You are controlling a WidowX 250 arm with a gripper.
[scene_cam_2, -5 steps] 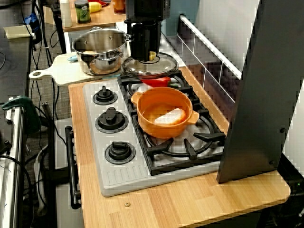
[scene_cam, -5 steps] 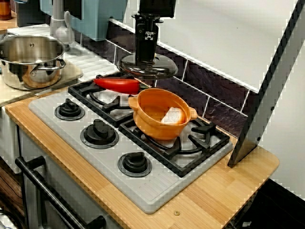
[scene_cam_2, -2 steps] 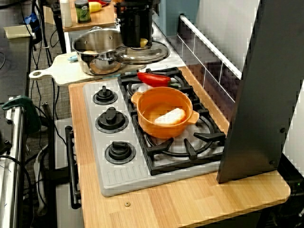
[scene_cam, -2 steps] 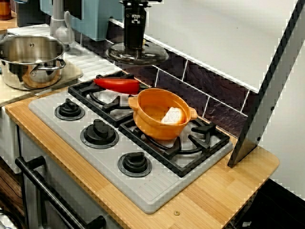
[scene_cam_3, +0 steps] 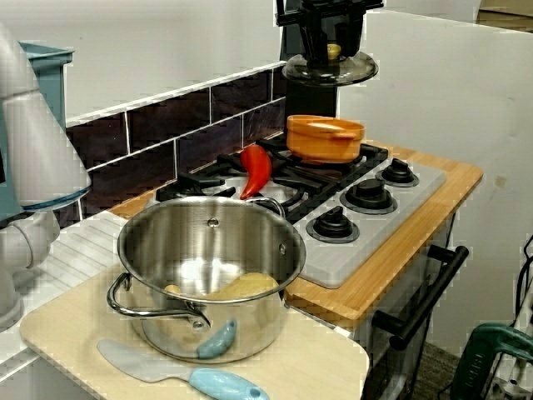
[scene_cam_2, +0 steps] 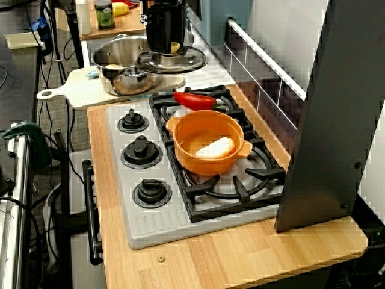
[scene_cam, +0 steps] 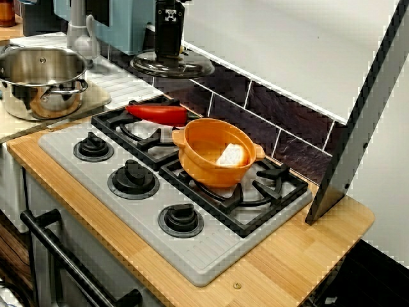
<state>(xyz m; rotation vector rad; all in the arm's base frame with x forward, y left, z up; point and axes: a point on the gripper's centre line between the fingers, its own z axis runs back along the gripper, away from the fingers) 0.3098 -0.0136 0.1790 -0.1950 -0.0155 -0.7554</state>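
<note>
Glass lid point(scene_cam: 171, 64) held fast from above by closed black gripper point(scene_cam: 169, 46), airborne upper left of the frame, right of steel pot point(scene_cam: 41, 70); red pepper point(scene_cam: 156, 114) beside orange pot point(scene_cam: 204, 163) on stove point(scene_cam: 192, 256).

In the view from the side, the black gripper point(scene_cam: 169, 52) hangs at 11 o'clock and points straight down. Its wrist is vertical, and the top edge cuts off the arm above. Its fingers are clamped on the knob of a glass lid point(scene_cam: 171, 64), held level in the air.
</note>
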